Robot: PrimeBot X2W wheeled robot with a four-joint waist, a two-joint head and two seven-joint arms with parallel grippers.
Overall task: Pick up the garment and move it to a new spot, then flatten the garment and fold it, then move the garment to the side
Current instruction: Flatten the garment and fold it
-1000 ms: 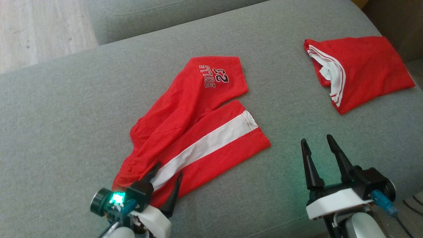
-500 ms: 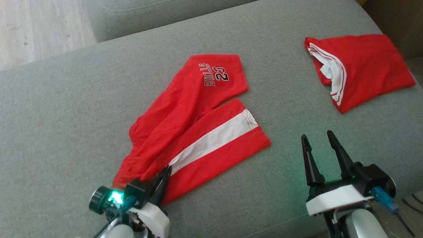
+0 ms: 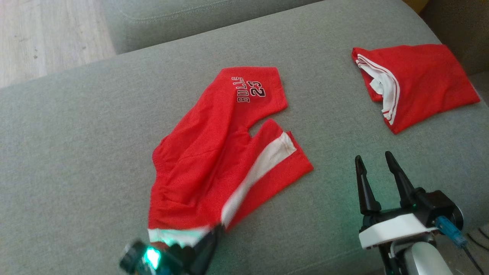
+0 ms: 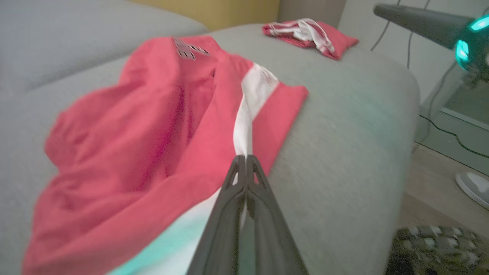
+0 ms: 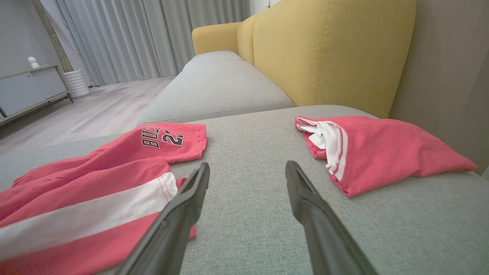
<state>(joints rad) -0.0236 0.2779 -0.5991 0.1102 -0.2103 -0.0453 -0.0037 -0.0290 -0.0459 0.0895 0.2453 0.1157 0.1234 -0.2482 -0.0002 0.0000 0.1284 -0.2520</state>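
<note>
Red shorts with a white side stripe and "BULLS 23" print lie on the grey sofa seat. My left gripper is shut on the shorts' white side stripe and holds it lifted off the seat; in the left wrist view the left gripper pinches the fabric at the white stripe, and the shorts bunch up behind it. My right gripper stands open over bare seat to the right of the shorts, empty. The right wrist view shows the right gripper between the shorts and a folded garment.
A folded red garment with white trim lies at the seat's far right. Wooden floor shows at the upper left. A yellow sofa back rises behind the seat. The seat's right edge drops to the floor, with cables there.
My left gripper closed on the shorts' white side stripe and pulled it toward the near edge and up, bunching the striped leg. The right gripper stayed open, almost still.
</note>
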